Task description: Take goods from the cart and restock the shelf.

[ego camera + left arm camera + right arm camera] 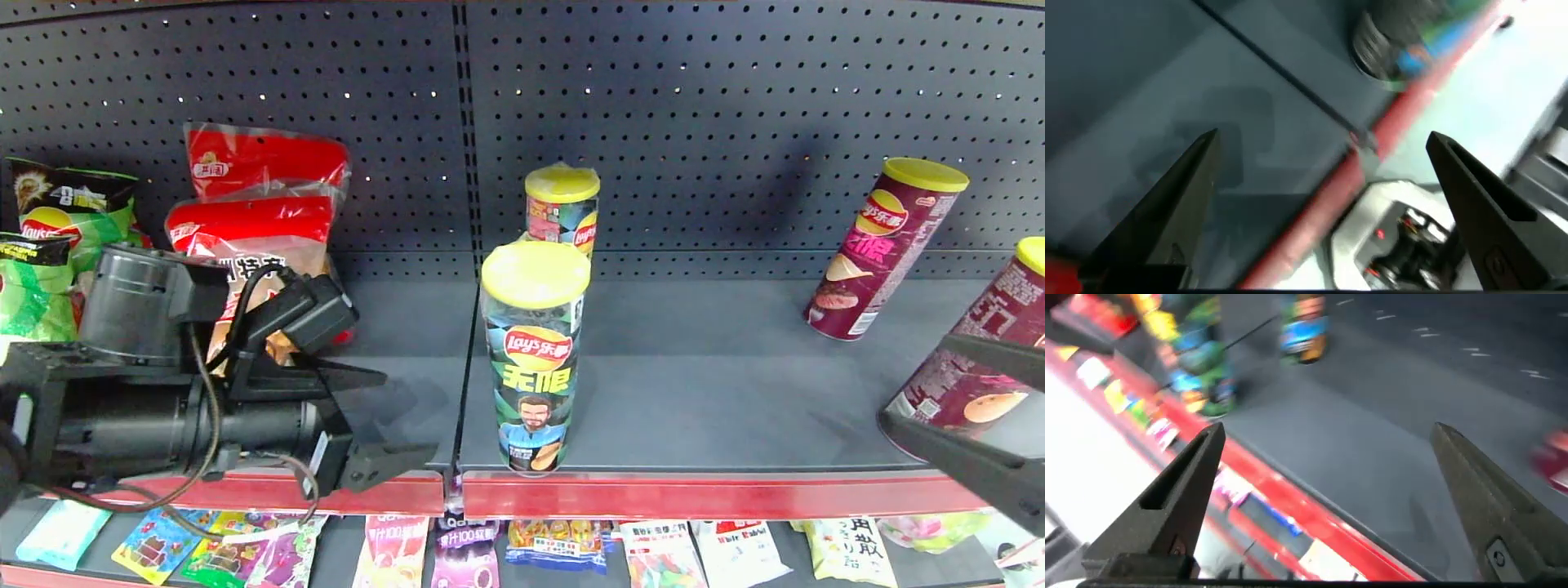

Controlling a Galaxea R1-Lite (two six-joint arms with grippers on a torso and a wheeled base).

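Green chips can [532, 359] stands upright at the front edge of the shelf [702, 384], with a second can [562, 208] right behind it. Left gripper [406, 416] sits just left of the green can, jaws released, empty. Right gripper [914, 382] is well to the green can's right, jaws spread, holding nothing, by a maroon can [1004, 318].

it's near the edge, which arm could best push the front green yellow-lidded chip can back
Likely left: left gripper hangs open beside the green yellow-lidded can; right gripper is farther off, by a maroon can.
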